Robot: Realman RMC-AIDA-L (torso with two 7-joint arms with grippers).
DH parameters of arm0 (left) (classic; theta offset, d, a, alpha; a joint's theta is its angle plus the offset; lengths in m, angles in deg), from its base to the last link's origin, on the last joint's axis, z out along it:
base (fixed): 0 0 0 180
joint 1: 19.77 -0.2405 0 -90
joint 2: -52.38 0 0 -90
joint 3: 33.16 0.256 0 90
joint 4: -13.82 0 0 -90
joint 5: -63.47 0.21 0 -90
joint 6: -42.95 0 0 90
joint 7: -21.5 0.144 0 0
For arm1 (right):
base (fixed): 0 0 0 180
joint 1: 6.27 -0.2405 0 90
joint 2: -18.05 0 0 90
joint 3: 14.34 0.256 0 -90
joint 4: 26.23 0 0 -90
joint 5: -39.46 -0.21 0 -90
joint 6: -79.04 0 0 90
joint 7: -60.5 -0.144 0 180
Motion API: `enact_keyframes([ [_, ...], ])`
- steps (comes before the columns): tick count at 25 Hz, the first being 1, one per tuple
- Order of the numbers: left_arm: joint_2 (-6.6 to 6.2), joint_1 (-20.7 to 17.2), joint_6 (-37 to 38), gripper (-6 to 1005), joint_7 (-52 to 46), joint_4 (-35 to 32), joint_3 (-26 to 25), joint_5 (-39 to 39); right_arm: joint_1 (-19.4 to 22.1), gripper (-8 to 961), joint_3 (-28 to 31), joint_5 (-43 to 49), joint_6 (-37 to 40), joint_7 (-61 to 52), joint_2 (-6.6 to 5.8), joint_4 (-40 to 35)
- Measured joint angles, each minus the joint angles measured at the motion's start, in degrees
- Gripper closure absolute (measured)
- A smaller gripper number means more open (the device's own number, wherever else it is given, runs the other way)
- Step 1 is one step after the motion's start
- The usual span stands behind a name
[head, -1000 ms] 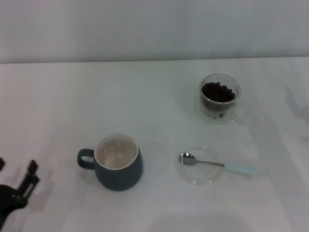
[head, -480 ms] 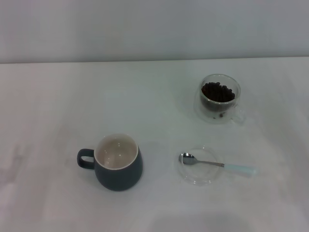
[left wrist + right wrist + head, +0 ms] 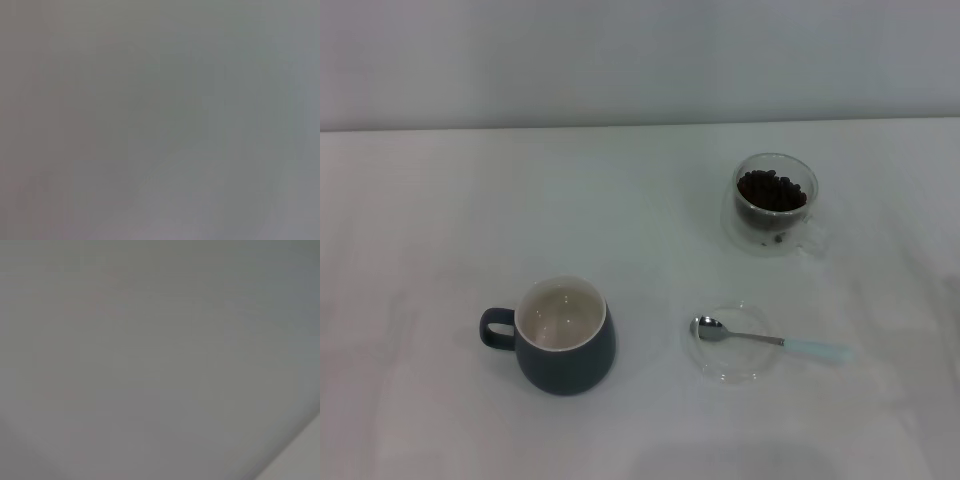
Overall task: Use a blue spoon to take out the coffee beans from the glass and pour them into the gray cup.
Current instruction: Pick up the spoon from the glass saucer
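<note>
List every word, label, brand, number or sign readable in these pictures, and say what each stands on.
None: no readable text anywhere.
The gray cup, the glass, the blue spoon and the clear saucer all show plain surfaces.
Both wrist views show only blank grey.

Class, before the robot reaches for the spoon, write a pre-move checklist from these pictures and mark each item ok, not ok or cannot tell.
1. Blue spoon free to grasp, bowl resting on the glass saucer, handle off its rim: ok.
2. Glass upright, holding coffee beans: ok.
3. Gray cup upright, no beans visible inside: ok.
4. Path between spoon, glass and cup unobstructed: ok.
5. Either hand in view and ready: not ok, neither shows in any view.
</note>
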Motion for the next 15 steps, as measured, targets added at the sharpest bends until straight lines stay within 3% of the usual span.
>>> enact_keyframes([
  [15,0.15,3.5,-4.1,197,-0.1,-0.2,0.0,0.0,-0.2,108,-0.5,6.9,-1.2,0.4,0.29,11.2],
])
